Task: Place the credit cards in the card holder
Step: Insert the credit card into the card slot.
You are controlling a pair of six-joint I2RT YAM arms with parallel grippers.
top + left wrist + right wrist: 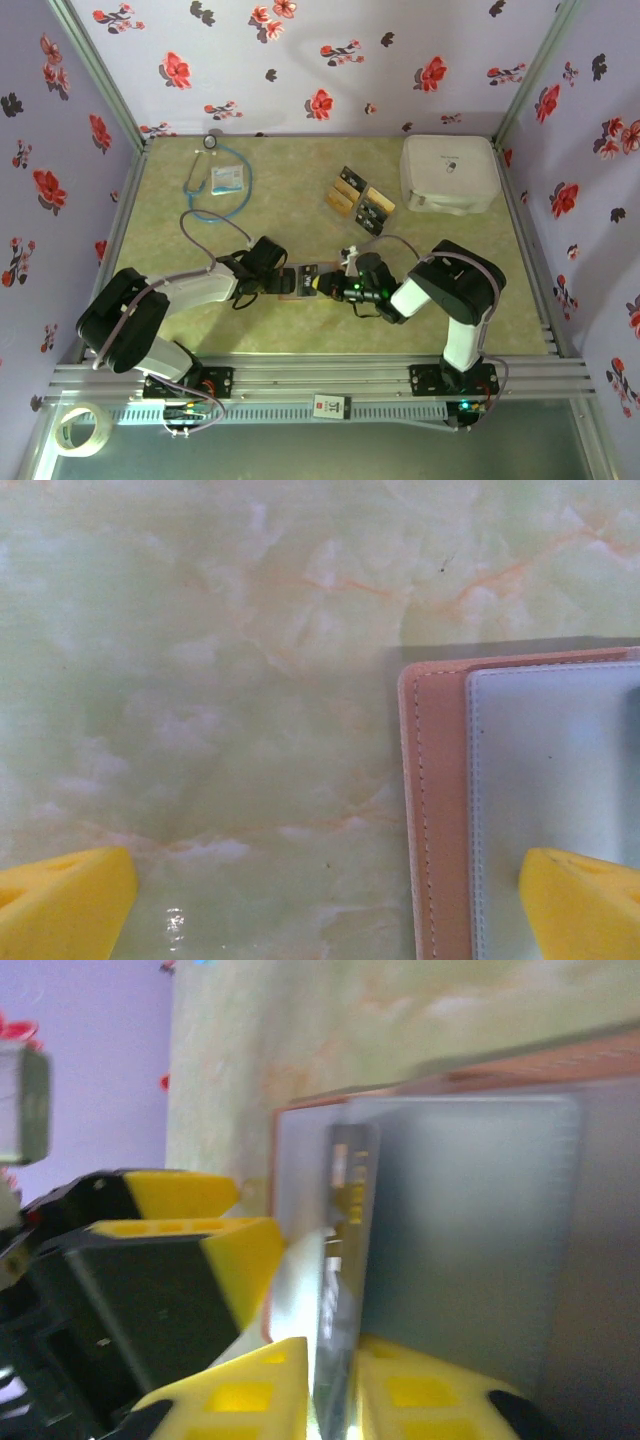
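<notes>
Where the card holder (297, 283) lies opened flat on the table (424, 330), near the front and between the two arms, its grey lining faces up with the reddish-brown leather showing as a border around it. A dark card (340, 1260) lies roughly flat on that lining, its long edge at the mouth of a grey pocket.

The right claw (335, 1400) has this card between its yellow fingertips, which sit close on both sides. A thin bright sliver shows beside one fingertip, so I cannot tell whether the card is pinched or merely bracketed.

The left claw (320, 910) is spread as wide as it goes and holds nothing. One pad (585, 905) sits over the grey lining at the holder's edge, and the other is over bare table.

Farther back, well apart from the holder, the other cards (358, 200) lie in a loose cluster, some tan and some black. A white case (450, 172) sits just beside them toward the far right corner. A stethoscope (200, 190) and a white-blue packet (228, 179) lie at the far left.
</notes>
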